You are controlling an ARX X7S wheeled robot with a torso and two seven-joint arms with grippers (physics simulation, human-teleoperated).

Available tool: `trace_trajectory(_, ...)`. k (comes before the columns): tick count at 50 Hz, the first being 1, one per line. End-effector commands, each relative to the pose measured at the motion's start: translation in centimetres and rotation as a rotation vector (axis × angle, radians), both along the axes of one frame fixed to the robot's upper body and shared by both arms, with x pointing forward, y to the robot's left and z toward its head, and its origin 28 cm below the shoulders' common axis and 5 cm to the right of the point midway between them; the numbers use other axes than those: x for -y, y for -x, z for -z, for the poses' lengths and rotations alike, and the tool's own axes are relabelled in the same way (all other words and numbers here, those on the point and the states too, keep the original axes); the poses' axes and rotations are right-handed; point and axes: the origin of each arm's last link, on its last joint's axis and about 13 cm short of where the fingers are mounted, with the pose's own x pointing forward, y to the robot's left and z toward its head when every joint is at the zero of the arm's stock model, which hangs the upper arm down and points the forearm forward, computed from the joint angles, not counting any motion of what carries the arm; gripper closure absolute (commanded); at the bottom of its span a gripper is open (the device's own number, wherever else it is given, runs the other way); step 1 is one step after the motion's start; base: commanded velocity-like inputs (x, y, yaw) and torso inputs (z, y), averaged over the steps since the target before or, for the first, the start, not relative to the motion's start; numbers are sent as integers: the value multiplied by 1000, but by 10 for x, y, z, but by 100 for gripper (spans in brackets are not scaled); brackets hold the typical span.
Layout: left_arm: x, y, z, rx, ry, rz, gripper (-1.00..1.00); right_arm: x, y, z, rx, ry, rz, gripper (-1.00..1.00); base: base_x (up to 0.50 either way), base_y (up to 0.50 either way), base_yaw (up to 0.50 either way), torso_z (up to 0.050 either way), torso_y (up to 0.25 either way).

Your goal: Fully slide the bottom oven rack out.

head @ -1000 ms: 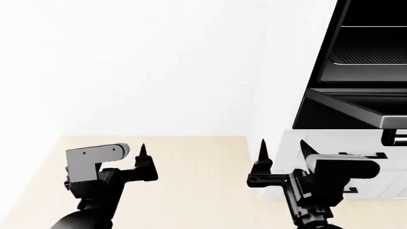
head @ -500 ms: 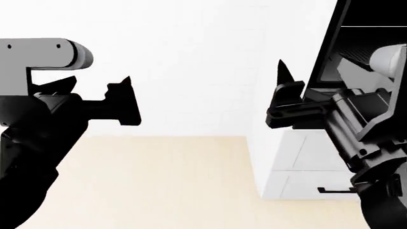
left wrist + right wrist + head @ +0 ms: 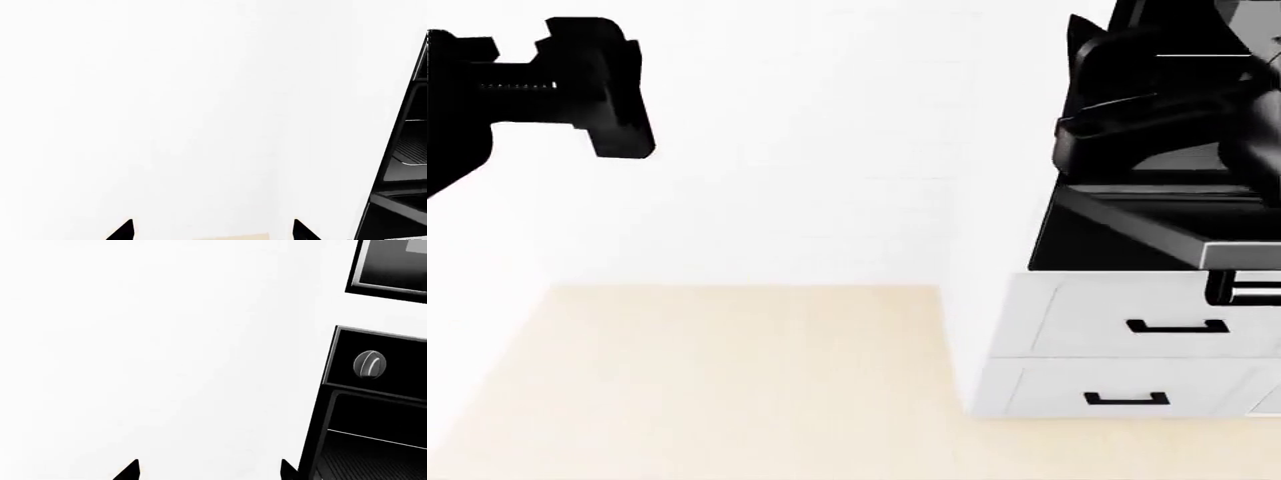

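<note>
"Where is the bottom oven rack (image 3: 373, 460)?"

"Inside the oven (image 3: 1148, 215), low down, under the knob (image 3: 369, 364). It shows as thin dark wires behind the open door (image 3: 1134, 228)."

"Is a hand near it?"

"The right gripper (image 3: 208, 471) is up beside the oven, not touching the rack. Its two tips stand apart with nothing between them. The left gripper (image 3: 212, 231) is well apart from the oven, by the white wall (image 3: 827, 130). Its tips are spread too and hold nothing."
</note>
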Motion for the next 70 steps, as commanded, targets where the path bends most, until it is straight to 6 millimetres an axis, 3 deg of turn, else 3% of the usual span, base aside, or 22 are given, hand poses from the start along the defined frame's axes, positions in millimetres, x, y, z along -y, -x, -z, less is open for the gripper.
trace_trajectory(1, -5, 3, -18, -58, 37, -5, -100, 5, 9, -23, -56, 1, 31, -100, -27, -500, 0, 0, 0)
trace_trajectory(8, -3, -3, -19, -88, 12, -2, -100, 7, 8, -29, -126, 5, 61, -100, -30, -500, 0, 0, 0)
trace_trajectory(18, -3, -2, -18, -82, 6, -8, -100, 9, 2, -21, -191, -23, 70, -100, -31, -500, 0, 0, 0)
trace_trajectory(70, -1, 2, -15, -88, 40, -3, -100, 12, -6, -4, -241, -48, 97, -100, -25, -500, 0, 0, 0)
